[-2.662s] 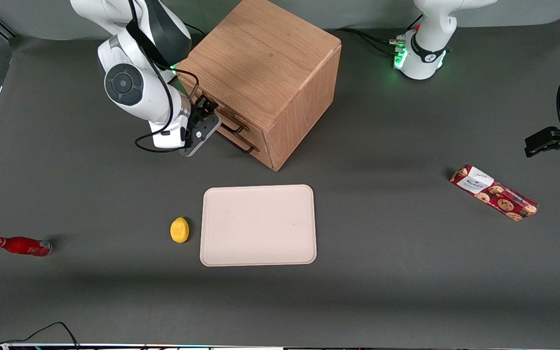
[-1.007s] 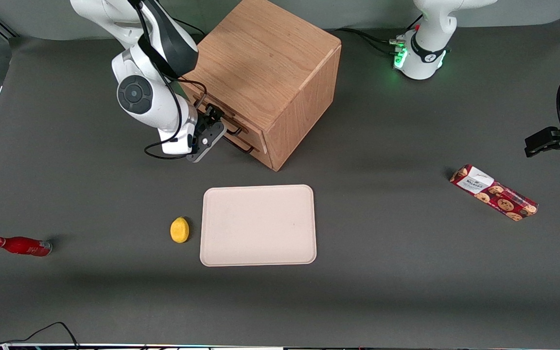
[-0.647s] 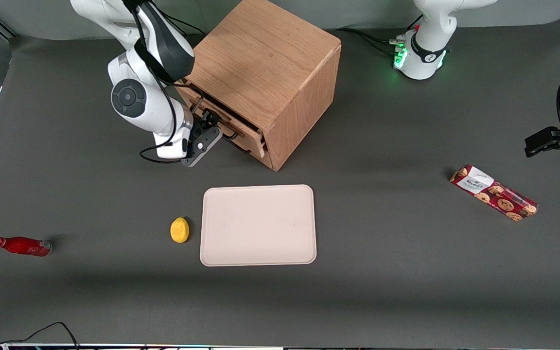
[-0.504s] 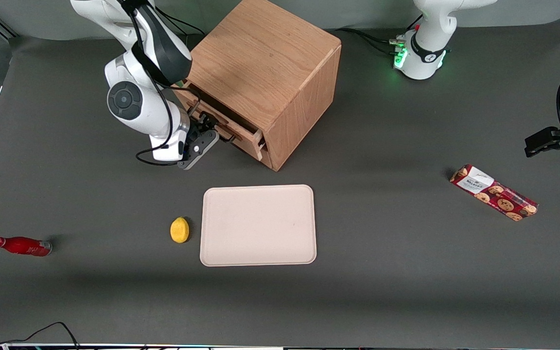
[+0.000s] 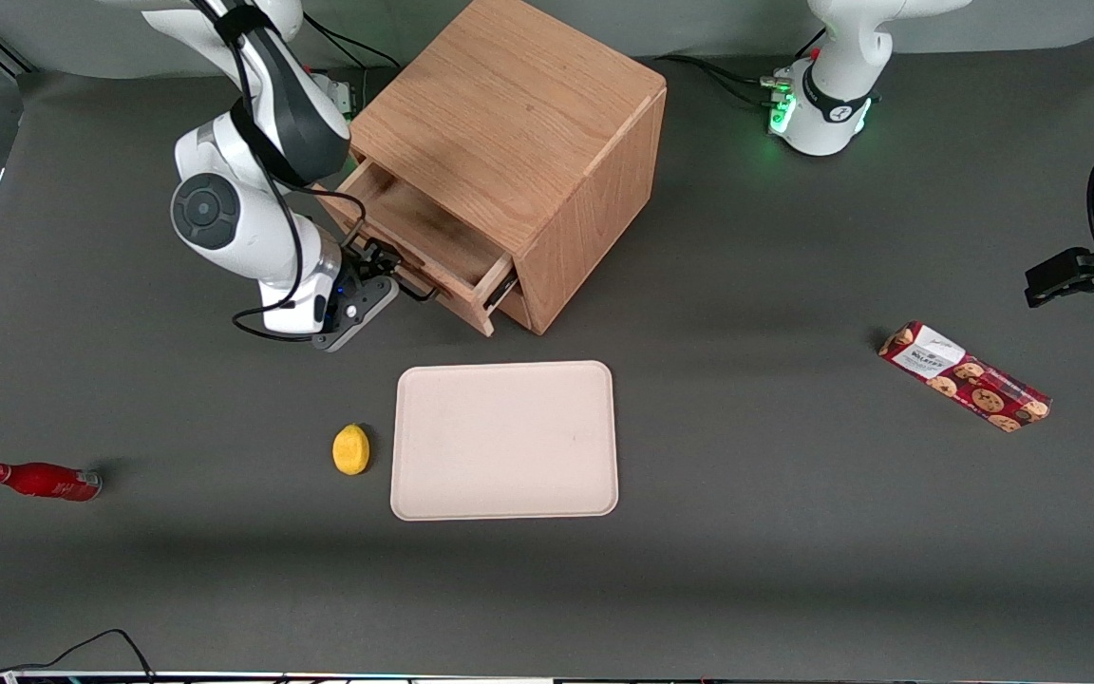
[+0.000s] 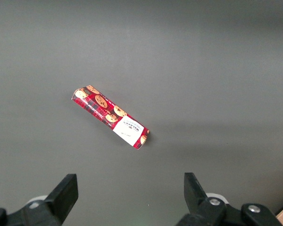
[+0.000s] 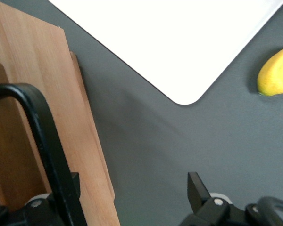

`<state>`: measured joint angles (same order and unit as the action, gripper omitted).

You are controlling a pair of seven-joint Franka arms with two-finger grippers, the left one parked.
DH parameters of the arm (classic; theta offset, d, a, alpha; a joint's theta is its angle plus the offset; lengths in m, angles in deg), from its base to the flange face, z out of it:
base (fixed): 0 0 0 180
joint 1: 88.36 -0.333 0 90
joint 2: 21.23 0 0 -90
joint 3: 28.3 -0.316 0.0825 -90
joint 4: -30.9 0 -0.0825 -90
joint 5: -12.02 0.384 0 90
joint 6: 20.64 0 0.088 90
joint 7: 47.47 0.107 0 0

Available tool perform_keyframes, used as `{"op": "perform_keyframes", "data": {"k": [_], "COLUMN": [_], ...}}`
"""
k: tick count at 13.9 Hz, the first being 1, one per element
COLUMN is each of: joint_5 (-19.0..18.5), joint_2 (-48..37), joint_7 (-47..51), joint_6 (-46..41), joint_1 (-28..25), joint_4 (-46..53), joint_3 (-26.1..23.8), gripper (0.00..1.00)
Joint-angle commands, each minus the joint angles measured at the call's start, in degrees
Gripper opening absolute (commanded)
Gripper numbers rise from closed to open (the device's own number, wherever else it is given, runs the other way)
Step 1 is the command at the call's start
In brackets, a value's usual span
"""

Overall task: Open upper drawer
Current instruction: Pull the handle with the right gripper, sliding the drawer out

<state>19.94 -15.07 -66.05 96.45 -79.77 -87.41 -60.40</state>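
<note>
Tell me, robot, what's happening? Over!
Gripper at the handle of the upper drawer, fingers open. Drawer pulled well out. Nothing blocking it.

The front view looks down steeply from high above the table (image 5: 756,570), taking in all of it. The right wrist view sits close at the gripper (image 5: 371,275), facing the drawer handle (image 7: 42,141), tray (image 7: 179,42) and lemon (image 7: 275,71), which the front view shares. The left wrist view looks straight down on the cookie packet (image 6: 111,116), also in the front view.
</note>
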Motion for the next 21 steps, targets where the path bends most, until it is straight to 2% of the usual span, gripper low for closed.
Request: {"op": "perform_keyframes", "data": {"k": [1,6,21], "joint_5": [-1.50,-3.17,-4.41], "joint_2": [1.22,2.01,6.49], "joint_7": [-1.28,-1.28,-1.28], "joint_6": [1.56,1.74,1.74], "joint_1": [0.10,0.28,1.42], "joint_4": [0.80,2.64,9.77], "joint_3": [1.60,3.54,7.58], "gripper": [1.00,1.00,1.00]}}
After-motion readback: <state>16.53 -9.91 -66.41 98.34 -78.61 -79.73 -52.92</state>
